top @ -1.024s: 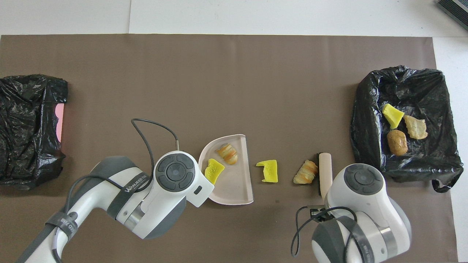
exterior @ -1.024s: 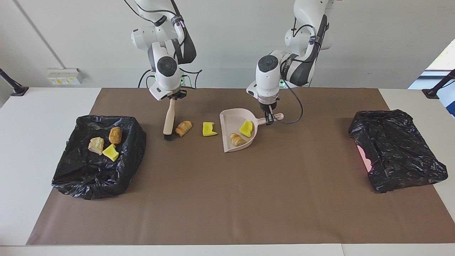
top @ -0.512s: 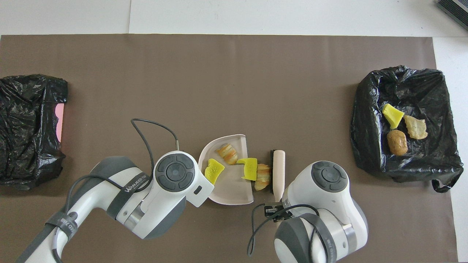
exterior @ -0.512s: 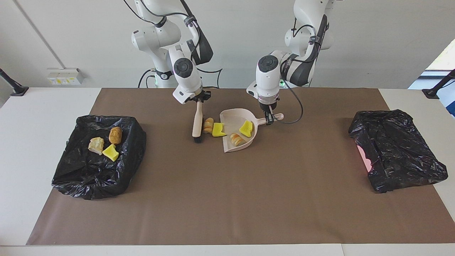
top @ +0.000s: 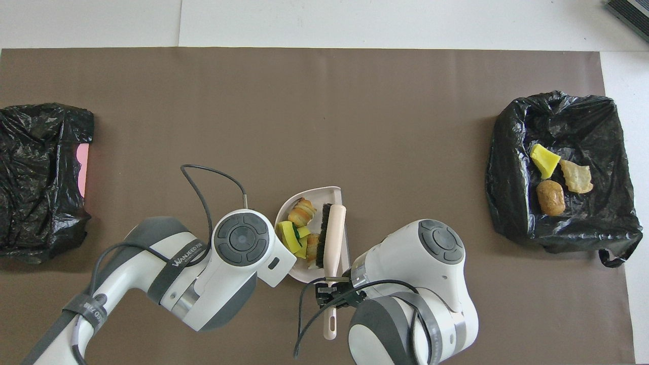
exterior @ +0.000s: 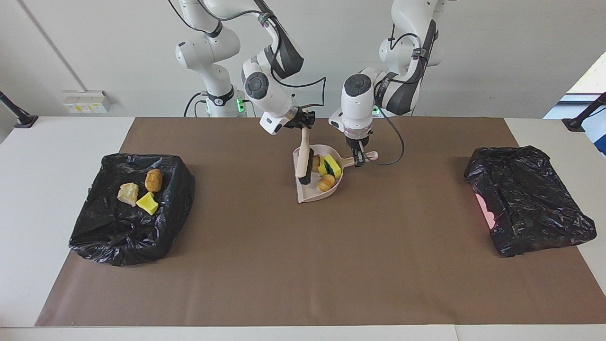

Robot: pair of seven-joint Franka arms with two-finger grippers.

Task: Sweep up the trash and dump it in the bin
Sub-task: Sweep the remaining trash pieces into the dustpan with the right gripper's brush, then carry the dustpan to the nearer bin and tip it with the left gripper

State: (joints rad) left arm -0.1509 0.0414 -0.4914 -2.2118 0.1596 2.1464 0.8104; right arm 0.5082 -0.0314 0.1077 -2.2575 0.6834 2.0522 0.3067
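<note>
Your right gripper [exterior: 303,127] jaws pinch brush [exterior: 303,163]; left gripper [exterior: 358,158] jaws pinch dustpan [exterior: 303,194] handle. Four scraps [exterior: 326,171] swept in; dump into bin [exterior: 128,222] remains.

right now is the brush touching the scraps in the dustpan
Touching. The overhead view shows the brush bristles pressed against the scraps bunched in the dustpan, with no gap; the facing view agrees.

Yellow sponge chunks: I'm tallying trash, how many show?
3: one in the bin at the right arm's end, two in the dustpan; the brush may hide more.
</note>
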